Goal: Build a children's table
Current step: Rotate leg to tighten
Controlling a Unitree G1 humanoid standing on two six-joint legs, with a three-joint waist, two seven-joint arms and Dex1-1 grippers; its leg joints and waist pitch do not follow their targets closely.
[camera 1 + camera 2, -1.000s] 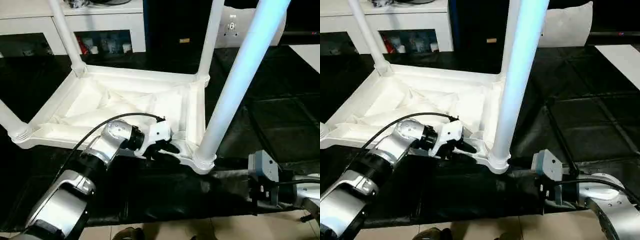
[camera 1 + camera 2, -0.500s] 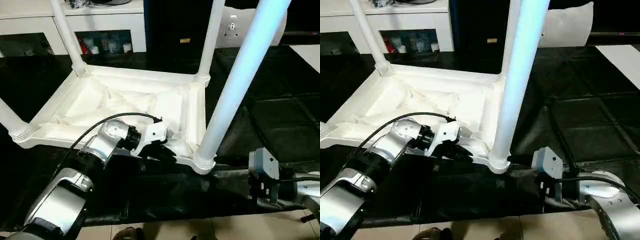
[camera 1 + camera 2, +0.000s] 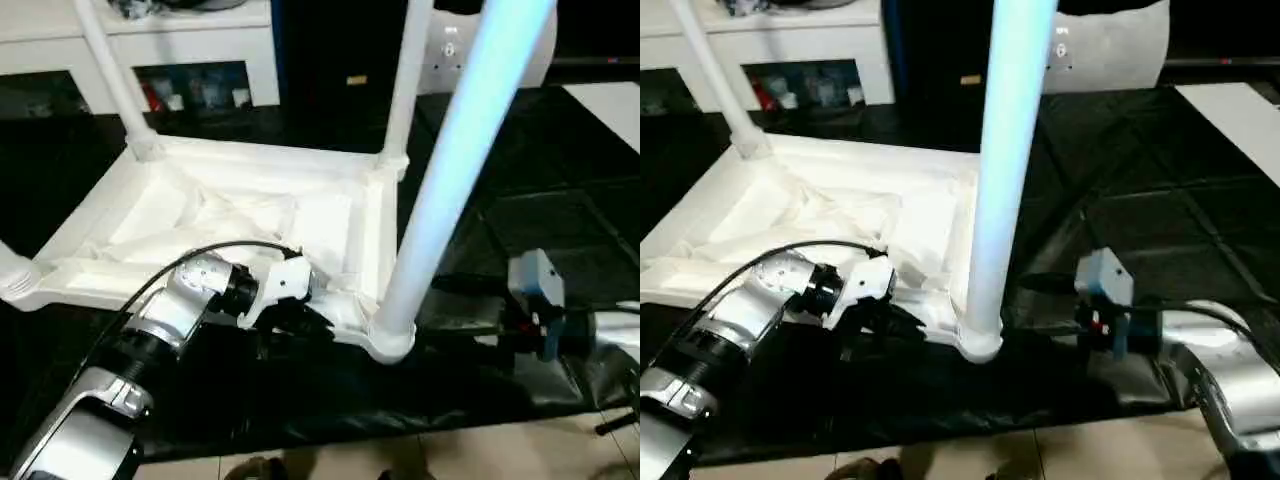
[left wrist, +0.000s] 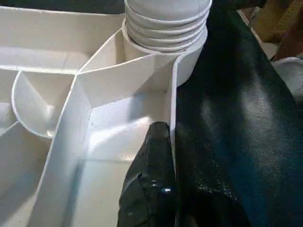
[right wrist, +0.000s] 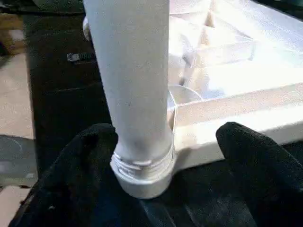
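Note:
The white children's table [image 3: 200, 215] lies upside down on the black cover, and its legs stand up from the corner sockets. My left gripper [image 3: 305, 318] is shut on the near rim, just left of the near-right socket [image 3: 392, 335]. In the left wrist view one black finger [image 4: 151, 179] lies against the inside of that rim wall. My right gripper [image 5: 161, 175] is open at the base of the near-right leg [image 3: 450, 160], with a finger [image 5: 71, 179] on either side of it and one close to the leg.
A white shelf unit [image 3: 170, 40] stands behind the table, and a white object [image 3: 530, 50] at the back right. The black cover ends at a front edge close to my arms, with pale floor [image 3: 400, 450] below. A white surface [image 3: 610, 100] shows at far right.
My left gripper's fingers have closed on the rim. My right gripper has moved up beside the near-right leg. The camera has also shifted.

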